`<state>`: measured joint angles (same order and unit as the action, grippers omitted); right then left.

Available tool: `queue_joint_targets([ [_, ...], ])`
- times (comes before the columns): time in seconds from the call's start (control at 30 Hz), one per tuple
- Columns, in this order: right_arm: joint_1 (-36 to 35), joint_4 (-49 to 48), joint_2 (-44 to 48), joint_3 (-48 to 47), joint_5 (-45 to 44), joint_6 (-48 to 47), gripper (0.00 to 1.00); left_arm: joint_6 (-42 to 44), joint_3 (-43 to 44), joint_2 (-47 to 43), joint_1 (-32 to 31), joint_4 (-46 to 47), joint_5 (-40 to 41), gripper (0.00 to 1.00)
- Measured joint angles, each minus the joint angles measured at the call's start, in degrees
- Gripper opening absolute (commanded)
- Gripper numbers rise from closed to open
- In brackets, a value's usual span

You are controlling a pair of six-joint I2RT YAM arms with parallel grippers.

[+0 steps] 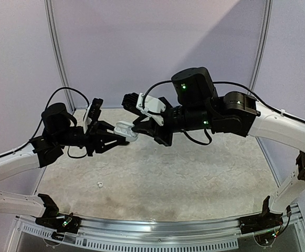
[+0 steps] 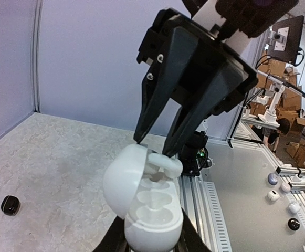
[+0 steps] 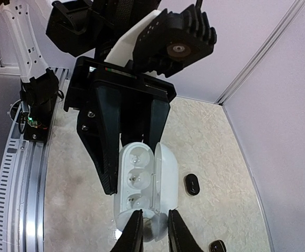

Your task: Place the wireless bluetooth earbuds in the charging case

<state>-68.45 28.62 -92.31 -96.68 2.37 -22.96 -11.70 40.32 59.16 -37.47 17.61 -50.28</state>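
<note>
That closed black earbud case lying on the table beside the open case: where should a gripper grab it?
Probably from straight above, pinching the closed black earbud case across its short width. It lies flat on the table as a small glossy oval with nothing touching it, so both long sides are free; grip low at mid-length.

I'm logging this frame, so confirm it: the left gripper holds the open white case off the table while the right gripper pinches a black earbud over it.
Wrong on the colour. The earbud pinched by the right gripper is white, not black; the left wrist view shows it. The rest stands: the left gripper holds the open white case off the table.
</note>
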Motion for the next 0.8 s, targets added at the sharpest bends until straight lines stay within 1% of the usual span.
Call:
queue_joint_targets([
  [0.17, 0.31, -0.83, -0.63, -0.04, -0.48, 0.00, 0.18, -1.95, 0.00, -0.02, 0.00, 0.26, 0.83, 0.00],
  [0.4, 0.59, -0.85, -1.14, -0.35, -0.59, -0.33, 0.17, -3.10, 0.00, 0.00, 0.00, 0.20, 1.57, 0.00],
  [0.8, 0.59, -0.81, -1.14, -0.24, -0.50, -1.31, 0.23, -2.91, 0.00, 0.00, 0.00, 0.09, 1.73, 0.00],
])
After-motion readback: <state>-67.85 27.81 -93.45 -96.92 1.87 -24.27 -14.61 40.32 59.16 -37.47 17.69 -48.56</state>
